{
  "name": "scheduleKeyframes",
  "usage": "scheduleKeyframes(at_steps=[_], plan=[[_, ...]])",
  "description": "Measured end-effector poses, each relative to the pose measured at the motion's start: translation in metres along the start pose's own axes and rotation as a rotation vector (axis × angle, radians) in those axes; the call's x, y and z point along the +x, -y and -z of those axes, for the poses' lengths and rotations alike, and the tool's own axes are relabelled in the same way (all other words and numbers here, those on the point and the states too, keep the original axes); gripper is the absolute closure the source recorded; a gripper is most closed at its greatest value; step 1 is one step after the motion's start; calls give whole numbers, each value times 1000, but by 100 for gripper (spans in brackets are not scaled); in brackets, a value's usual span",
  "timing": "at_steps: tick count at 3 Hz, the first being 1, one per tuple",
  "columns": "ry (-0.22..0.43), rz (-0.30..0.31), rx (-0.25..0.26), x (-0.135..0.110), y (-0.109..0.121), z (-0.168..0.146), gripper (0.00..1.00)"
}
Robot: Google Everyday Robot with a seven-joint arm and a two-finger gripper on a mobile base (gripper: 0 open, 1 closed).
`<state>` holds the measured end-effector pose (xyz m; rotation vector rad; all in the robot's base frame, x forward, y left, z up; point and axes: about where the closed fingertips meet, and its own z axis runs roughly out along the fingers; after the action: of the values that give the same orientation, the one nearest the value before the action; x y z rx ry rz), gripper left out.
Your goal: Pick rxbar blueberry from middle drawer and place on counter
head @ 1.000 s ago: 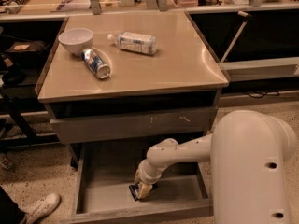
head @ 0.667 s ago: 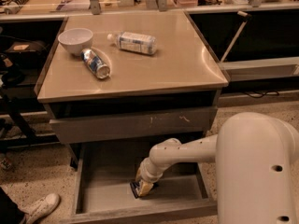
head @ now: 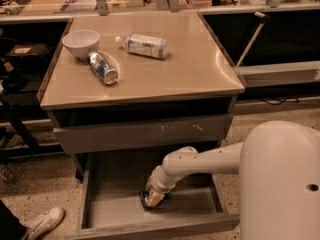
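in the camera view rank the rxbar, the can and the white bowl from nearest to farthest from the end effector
The end effector is down in the open middle drawer.
1. rxbar blueberry: right at it, on the drawer floor.
2. can: lying on the counter, left side, nearer the front.
3. white bowl: behind the can, at the counter's back left corner.

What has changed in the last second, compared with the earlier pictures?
Only the arm moved slightly. The gripper stays down at the rxbar blueberry in the middle drawer; bowl, can and bottle rest unchanged on the counter.
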<state>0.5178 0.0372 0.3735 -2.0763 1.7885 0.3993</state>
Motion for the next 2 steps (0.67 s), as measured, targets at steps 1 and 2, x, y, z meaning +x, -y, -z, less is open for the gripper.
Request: scheduleKeyframes(at_steps=[1,2], plan=[[-12,-27,15,-1,0,14,100],[-34,-60,20,-4,-1,37,100]])
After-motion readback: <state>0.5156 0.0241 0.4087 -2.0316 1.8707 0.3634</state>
